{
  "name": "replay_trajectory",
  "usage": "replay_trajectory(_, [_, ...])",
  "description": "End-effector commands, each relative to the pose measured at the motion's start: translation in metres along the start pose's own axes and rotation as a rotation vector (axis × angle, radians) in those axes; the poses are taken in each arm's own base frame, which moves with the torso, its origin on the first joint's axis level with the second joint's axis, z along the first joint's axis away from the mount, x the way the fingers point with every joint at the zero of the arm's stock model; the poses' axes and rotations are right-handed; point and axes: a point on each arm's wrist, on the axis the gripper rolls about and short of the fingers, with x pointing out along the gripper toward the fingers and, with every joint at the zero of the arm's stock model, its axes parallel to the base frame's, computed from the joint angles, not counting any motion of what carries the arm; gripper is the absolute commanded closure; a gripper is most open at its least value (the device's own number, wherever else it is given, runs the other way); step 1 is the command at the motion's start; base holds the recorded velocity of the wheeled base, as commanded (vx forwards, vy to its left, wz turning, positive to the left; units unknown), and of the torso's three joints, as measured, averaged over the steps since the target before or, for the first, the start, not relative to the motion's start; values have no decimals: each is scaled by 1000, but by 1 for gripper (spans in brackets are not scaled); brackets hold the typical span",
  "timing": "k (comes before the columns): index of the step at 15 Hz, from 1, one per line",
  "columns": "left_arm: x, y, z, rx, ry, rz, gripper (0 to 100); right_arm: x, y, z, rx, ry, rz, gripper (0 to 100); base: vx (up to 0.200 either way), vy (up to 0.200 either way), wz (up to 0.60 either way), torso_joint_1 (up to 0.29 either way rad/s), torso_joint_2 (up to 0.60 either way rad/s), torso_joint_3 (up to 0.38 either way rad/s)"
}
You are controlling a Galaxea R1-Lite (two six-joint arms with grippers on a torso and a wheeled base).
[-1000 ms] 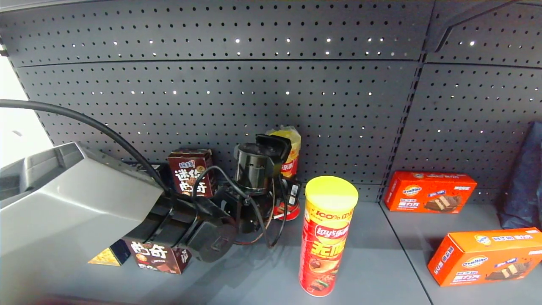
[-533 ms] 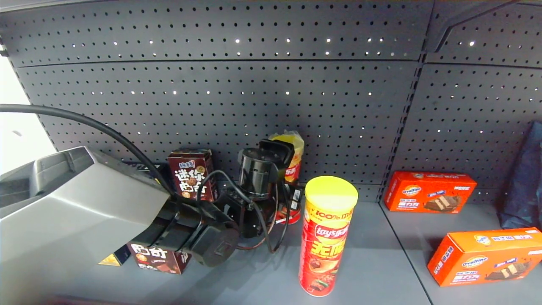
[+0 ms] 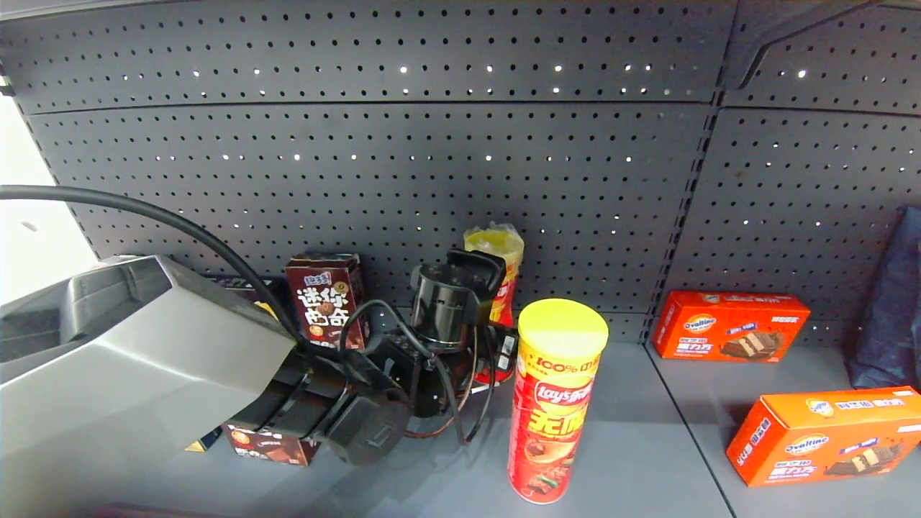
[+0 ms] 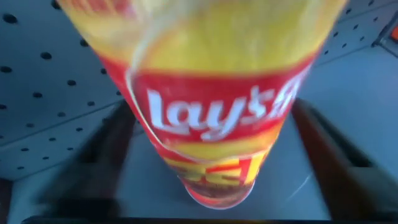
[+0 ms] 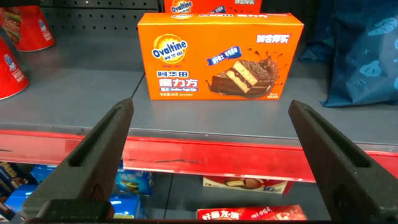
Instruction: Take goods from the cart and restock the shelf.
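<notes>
Red-and-yellow, the chip can [image 4: 214, 118] stands roughly upright between the fingers of the left gripper [image 3: 491, 306], which has opened wide around it. It is just behind and a little left of the yellow-lidded can [image 3: 557, 403] at the front of the shelf [image 3: 633, 446], close against the pegboard back [image 3: 432, 180], with a brown box [image 3: 324, 298] farther left. The right gripper [image 5: 211, 107] hangs with fingers spread wide and nothing between them before the shelf's red front edge, facing an orange box [image 5: 221, 56] that lies well to the right of the yellow-lidded can.
</notes>
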Motion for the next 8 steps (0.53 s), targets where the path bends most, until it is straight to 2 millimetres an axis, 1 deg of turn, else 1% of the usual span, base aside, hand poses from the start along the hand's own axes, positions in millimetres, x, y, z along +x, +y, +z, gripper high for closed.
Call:
replay_trajectory(1, [-2, 0, -1, 0, 2, 2, 0, 0, 0, 0, 0, 1, 0, 0, 0, 0, 0, 0, 0, 0])
replay_trajectory(4, [-13, 4, 4, -2, -7, -1, 0, 0, 0, 0, 0, 1, 0, 0, 0, 0, 0, 0, 0, 0])
replay_trajectory(6, [-31, 9, 10, -3, -16, -3, 0, 0, 0, 0, 0, 1, 0, 0, 0, 0, 0, 0, 0, 0])
replay_trajectory(8, [-41, 12, 13, -4, -19, -3, 0, 0, 0, 0, 0, 1, 0, 0, 0, 0, 0, 0, 0, 0])
